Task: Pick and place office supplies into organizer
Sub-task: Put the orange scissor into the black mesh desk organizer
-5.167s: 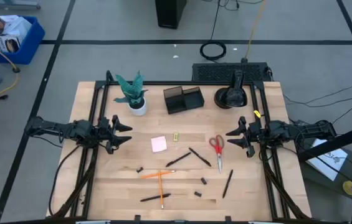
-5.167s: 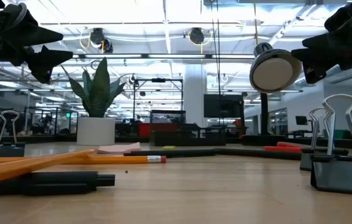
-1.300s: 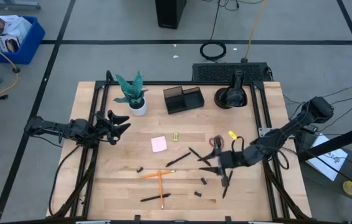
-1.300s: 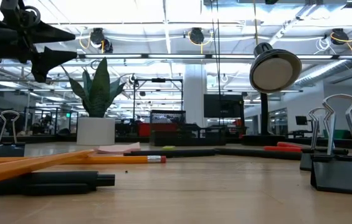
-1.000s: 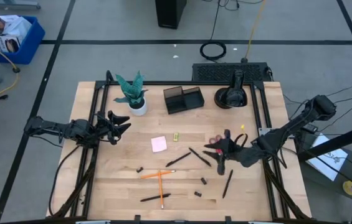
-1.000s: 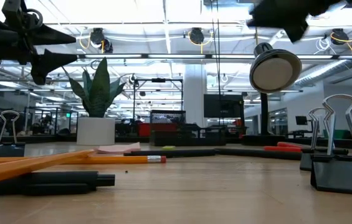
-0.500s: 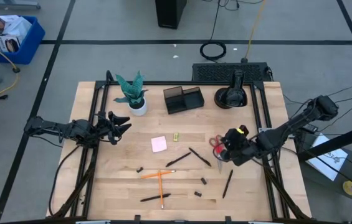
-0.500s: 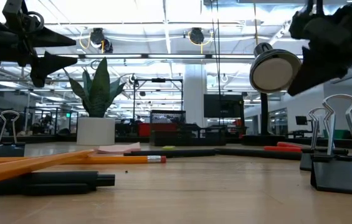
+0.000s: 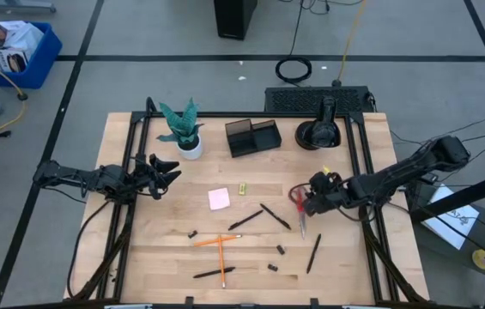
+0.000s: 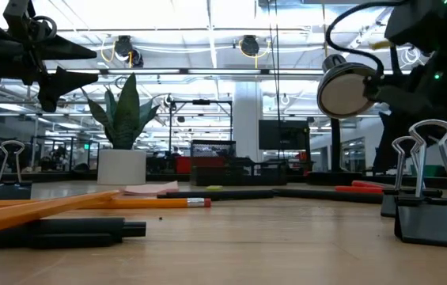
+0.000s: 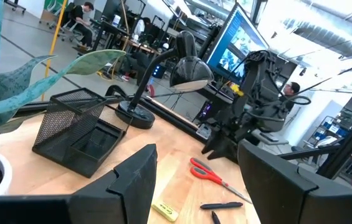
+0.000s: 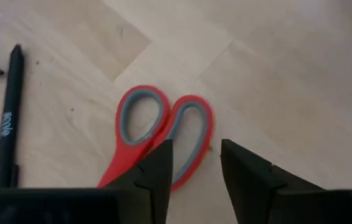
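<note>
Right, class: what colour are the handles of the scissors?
Red, with grey lining inside the loops of the scissors; the right wrist view shows it best.

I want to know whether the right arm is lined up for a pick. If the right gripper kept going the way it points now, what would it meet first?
Most likely the red-handled scissors: the right gripper, fingers apart, points at the handle loops lying on the table, one loop showing between the fingers. How far above them it hangs is unclear.

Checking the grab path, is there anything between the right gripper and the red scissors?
Nothing: in the right wrist view the right gripper hangs directly over the scissors' red handles, fingers apart, with a black pen off to the left.
</note>
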Robot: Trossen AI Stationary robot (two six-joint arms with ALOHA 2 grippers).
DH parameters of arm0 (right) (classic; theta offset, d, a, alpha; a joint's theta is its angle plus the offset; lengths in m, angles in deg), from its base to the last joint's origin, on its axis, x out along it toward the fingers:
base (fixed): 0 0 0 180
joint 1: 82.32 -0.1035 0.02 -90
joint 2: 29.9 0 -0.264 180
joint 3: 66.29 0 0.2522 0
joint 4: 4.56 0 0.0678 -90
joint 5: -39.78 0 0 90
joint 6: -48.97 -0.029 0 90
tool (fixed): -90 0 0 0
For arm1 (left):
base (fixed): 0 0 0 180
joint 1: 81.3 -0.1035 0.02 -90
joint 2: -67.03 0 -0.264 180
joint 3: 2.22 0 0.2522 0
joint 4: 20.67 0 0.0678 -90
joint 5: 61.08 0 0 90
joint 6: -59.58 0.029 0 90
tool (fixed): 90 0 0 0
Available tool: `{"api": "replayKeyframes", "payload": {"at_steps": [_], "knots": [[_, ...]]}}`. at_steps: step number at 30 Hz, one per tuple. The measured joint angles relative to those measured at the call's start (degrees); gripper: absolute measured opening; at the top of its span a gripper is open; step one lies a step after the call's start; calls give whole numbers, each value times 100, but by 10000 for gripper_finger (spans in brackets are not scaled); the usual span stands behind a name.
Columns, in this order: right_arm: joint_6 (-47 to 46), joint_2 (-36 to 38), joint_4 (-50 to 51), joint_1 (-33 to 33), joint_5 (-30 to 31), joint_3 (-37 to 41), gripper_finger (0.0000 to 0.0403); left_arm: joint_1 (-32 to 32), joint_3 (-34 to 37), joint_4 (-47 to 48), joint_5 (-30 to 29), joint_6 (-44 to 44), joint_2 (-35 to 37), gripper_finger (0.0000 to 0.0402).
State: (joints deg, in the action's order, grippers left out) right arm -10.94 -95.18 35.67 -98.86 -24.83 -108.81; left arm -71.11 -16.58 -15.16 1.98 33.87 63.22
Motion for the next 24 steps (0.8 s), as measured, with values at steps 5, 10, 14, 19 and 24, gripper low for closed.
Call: {"api": "replayKeyframes", "payload": {"at_steps": [5, 10, 14, 19, 24], "knots": [[199, 1, -137, 188, -151, 77, 154, 1, 0, 7, 2, -8, 0, 230], [358, -69, -194, 304, -142, 77, 156, 0, 0, 100, 2, -13, 2, 230], [469, -331, -316, 416, -158, 77, 154, 0, 0, 116, 4, -36, 2, 230], [511, -578, -333, 452, -142, 79, 155, 0, 0, 123, 7, -61, 0, 230], [515, -847, -606, 452, -142, 79, 152, 0, 0, 131, 7, -57, -2, 230]]}}
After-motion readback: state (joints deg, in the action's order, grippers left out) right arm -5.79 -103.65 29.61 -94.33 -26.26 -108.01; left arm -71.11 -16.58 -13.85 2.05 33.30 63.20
